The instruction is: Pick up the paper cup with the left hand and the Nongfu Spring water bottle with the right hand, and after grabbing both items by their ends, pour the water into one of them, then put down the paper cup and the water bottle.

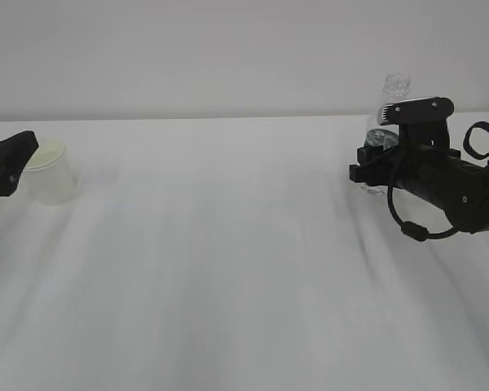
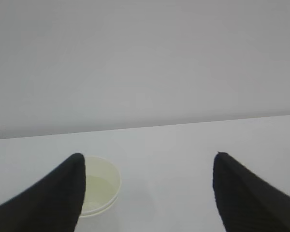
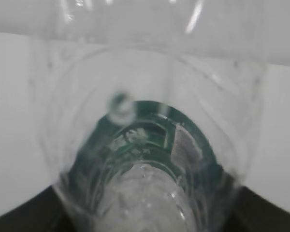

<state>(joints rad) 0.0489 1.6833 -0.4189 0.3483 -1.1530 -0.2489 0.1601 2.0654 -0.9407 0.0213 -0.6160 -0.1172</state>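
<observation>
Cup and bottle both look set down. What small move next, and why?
Probably back the left hand straight away from the paper cup. Its fingers stand wide open and the cup sits on the table beside one finger, so only a clean retreat seems left there. The right hand is at the bottle.

The cup (image 1: pixel 50 175) stands on the table (image 1: pixel 228 269) at the far left, with the left gripper (image 1: pixel 12 163) just beside it on its left (one finger (image 2: pixel 63 193) overlaps its rim). Well apart, at the far right, the bottle (image 1: pixel 389 110) stands upright between the right gripper's (image 1: pixel 375 163) fingers, its neck rising above the arm.
</observation>
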